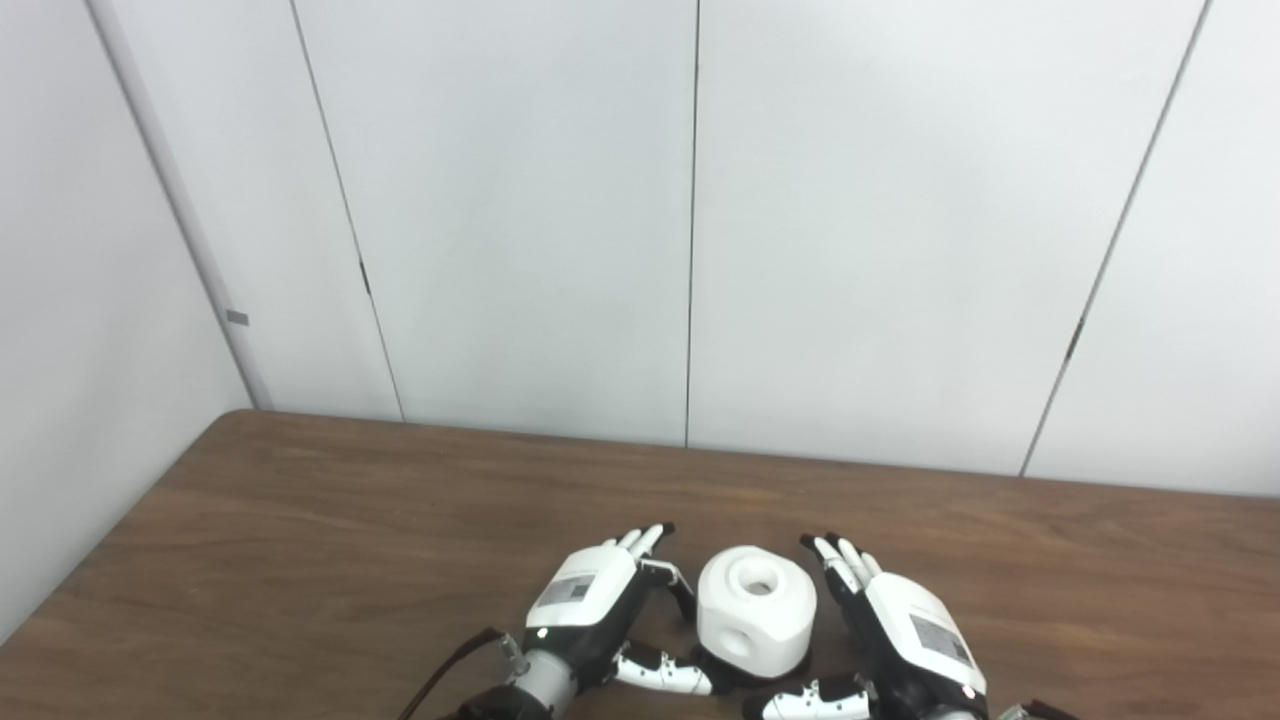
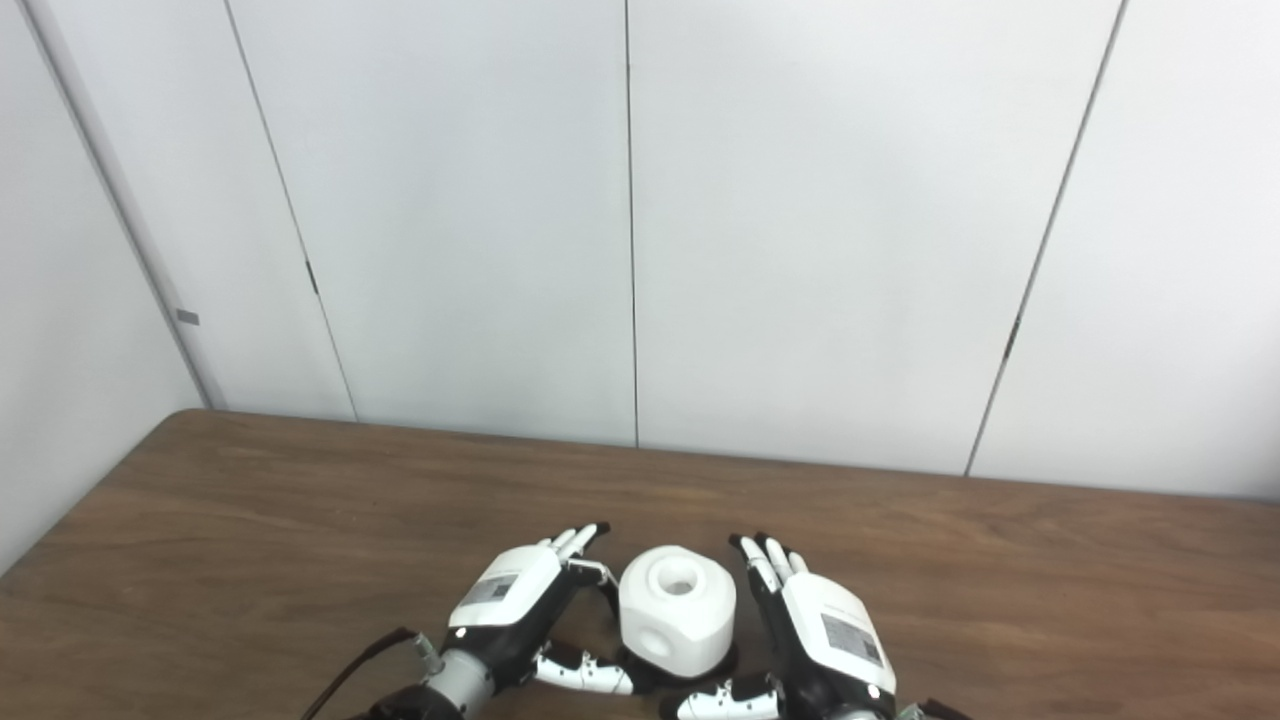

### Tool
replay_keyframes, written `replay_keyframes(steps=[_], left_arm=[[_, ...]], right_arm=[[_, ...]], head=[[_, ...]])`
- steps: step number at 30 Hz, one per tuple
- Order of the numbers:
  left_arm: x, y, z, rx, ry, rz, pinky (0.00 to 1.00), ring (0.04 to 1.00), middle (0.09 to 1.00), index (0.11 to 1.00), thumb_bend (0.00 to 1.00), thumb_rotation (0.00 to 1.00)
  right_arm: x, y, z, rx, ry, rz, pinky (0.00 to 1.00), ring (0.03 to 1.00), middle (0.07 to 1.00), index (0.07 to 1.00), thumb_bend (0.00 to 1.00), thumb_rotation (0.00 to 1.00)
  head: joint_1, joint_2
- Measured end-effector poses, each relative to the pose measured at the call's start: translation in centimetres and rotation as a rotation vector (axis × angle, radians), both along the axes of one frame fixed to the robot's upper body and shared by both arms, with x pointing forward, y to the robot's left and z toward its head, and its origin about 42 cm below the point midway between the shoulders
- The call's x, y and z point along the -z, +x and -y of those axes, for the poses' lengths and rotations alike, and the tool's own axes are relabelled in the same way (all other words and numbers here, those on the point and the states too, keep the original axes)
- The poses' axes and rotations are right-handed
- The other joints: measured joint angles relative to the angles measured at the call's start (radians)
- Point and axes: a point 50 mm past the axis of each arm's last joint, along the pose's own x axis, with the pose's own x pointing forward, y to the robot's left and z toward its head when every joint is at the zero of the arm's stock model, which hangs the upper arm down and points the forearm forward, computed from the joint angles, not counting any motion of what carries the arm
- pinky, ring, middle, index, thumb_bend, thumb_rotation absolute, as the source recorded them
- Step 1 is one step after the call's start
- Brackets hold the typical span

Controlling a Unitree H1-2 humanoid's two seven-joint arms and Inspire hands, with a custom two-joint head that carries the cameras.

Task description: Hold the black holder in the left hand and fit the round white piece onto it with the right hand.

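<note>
- Round white piece [image 1: 756, 610] sits low in the frame's centre, apparently already seated on the black holder [image 1: 730, 668], which shows only as a dark rim beneath it.
- Your left hand [image 1: 600, 610] and right hand [image 1: 895, 630] flank it, fingers spread, grasping nothing.
- Judged near done; next, check the seating.
- Count: one piece, one holder, two hands, one worktop [image 1: 300, 520].

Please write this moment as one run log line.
left hand: open, beside piece | right hand: open, beside piece | round white piece: upright on black holder | table: wooden
</note>
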Motion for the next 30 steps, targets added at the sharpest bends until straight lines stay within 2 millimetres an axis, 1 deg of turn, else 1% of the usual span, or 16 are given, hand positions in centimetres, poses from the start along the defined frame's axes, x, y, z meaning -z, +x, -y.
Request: replay_keyframes(steps=[7,14,18,22,27,30], left_arm=[[-0.4,0.0,-0.1,-0.007,0.003,-0.027,1.0,1.0,1.0,1.0,1.0,0.44],[-0.9,0.1,-0.6,0.003,0.008,-0.054,1.0,1.0,1.0,1.0,1.0,0.49],[-1.1,0.1,-1.1,0.012,0.01,-0.072,1.0,1.0,1.0,1.0,1.0,0.52],[-1.1,0.1,-1.6,0.018,0.006,-0.083,1.0,1.0,1.0,1.0,1.0,0.52],[-1.4,0.1,-2.1,0.026,0.009,-0.09,0.96,1.0,1.0,1.0,1.0,0.53],[-1.5,-0.3,-2.8,0.025,0.022,-0.087,0.94,1.0,1.0,1.0,1.0,0.55]], right_arm=[[0.0,0.0,0.0,-0.001,-0.002,-0.002,0.72,0.997,0.997,0.964,1.0,0.41],[0.0,0.0,0.3,0.003,-0.008,-0.002,0.7,0.992,0.995,0.962,1.0,0.42],[0.1,0.2,0.9,0.013,-0.02,-0.001,0.73,0.99,0.993,0.965,1.0,0.44],[0.1,0.2,1.4,0.023,-0.028,-0.001,0.73,0.988,0.999,0.973,1.0,0.45],[0.2,0.2,2.2,0.049,-0.025,-0.013,0.76,0.993,1.0,0.981,1.0,0.42],[0.3,0.1,2.7,0.066,-0.018,-0.023,0.75,0.993,1.0,0.975,1.0,0.41]], head=[[-0.006,0.002],[-0.014,0.003],[-0.021,0.005],[-0.028,0.008],[-0.035,0.009],[-0.041,0.012]])
